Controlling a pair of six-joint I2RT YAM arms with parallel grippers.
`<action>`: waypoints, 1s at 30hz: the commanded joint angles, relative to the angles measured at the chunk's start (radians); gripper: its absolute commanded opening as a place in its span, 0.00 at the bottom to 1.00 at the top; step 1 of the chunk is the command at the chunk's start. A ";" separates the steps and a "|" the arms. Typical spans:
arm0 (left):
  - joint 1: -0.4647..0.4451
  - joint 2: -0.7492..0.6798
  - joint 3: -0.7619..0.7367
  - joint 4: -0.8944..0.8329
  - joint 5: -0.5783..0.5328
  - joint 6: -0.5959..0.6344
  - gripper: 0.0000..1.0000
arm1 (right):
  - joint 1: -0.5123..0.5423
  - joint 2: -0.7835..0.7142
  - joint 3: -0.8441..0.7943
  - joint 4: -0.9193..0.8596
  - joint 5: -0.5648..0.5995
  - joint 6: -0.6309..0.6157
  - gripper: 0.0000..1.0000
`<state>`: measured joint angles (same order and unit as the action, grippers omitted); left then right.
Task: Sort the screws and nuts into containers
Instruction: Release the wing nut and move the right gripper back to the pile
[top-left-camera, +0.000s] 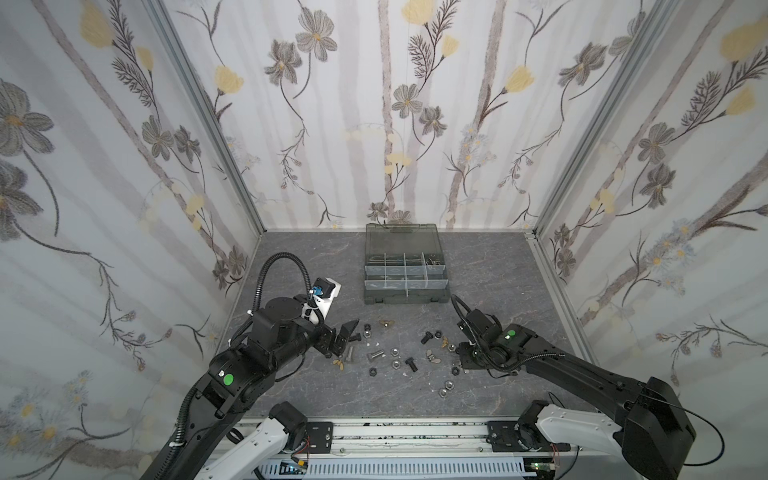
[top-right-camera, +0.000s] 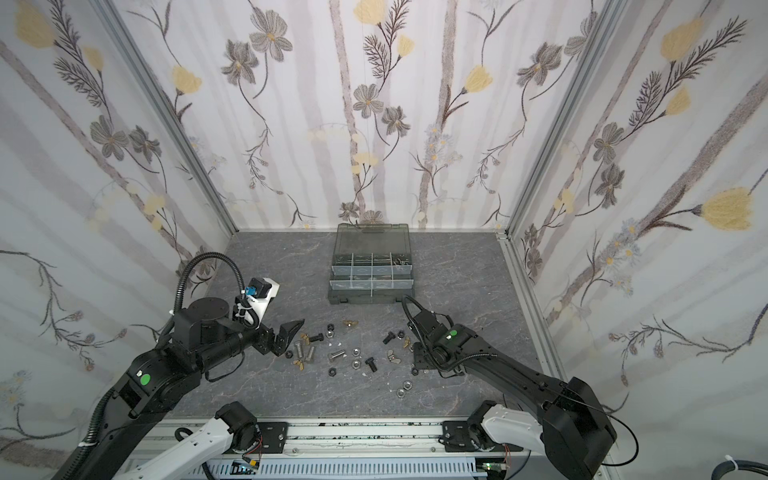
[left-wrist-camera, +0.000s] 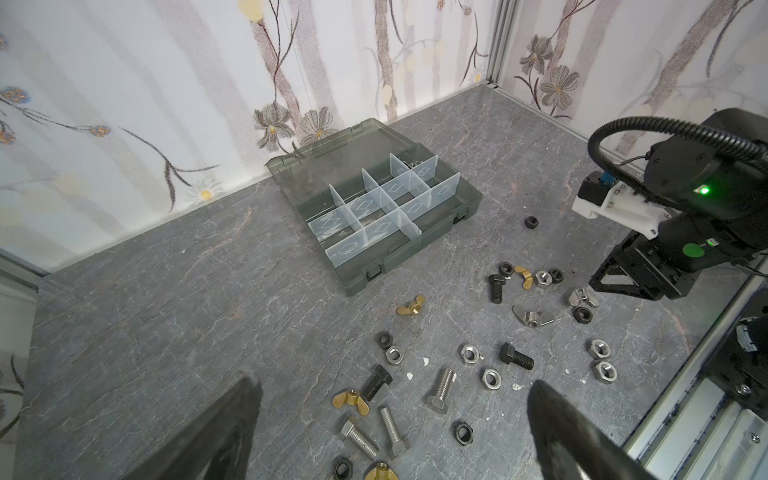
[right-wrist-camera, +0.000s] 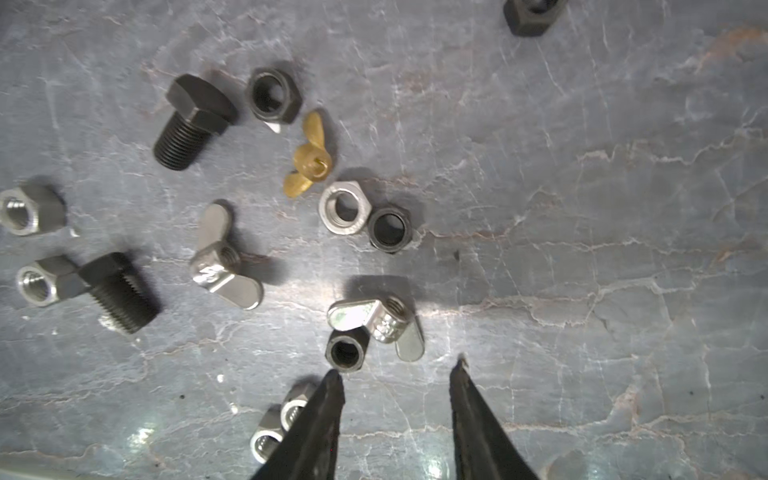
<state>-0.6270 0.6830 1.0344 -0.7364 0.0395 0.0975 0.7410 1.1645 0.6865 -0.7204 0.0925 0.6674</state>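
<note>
Screws (left-wrist-camera: 442, 390) and nuts (left-wrist-camera: 468, 354) lay loose all over the counter (top-left-camera: 519, 270), operator: silver, black and brass mixed, spread in front of the case (top-left-camera: 405, 300) and apart from it. Your case sat at the far middle with its lid (top-left-camera: 401, 239) thrown back towards the wall (top-left-camera: 415, 124) and its compartments (top-left-camera: 395, 272) open to view. Something small lay in the far right one, too small to name.

Your left tool (left-wrist-camera: 392, 384) hung above the left edge of the scatter, fingers spread wide and holding nothing, with a brass wing nut (left-wrist-camera: 351, 401) under it.

Your right tool (right-wrist-camera: 397, 370) was down low at the right edge of the scatter, fingers parted with bare counter between them, gripping nothing. Just ahead of its tips lay a black nut (right-wrist-camera: 345, 353) touching a silver wing nut (right-wrist-camera: 380, 320). One fingertip (right-wrist-camera: 332, 386) stood just beside that black nut, and you could not tell from the wrist view whether it touched. Two silver nuts (right-wrist-camera: 278, 424) lay side by side, partly hidden behind that same finger.

Out in the middle a black screw (top-left-camera: 410, 364) lay just beside a silver nut (top-left-camera: 397, 364).
</note>
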 joint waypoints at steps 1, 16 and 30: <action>0.000 -0.002 0.011 0.011 0.009 -0.010 1.00 | 0.023 0.001 -0.032 0.007 0.016 0.059 0.42; 0.001 -0.001 0.009 0.010 0.014 -0.022 1.00 | 0.032 0.096 -0.061 0.090 0.052 0.071 0.39; 0.000 0.009 0.008 -0.002 0.011 -0.028 1.00 | 0.028 0.227 -0.028 0.130 0.061 0.024 0.39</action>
<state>-0.6277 0.6910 1.0416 -0.7372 0.0502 0.0750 0.7719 1.3872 0.6586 -0.5941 0.1398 0.6979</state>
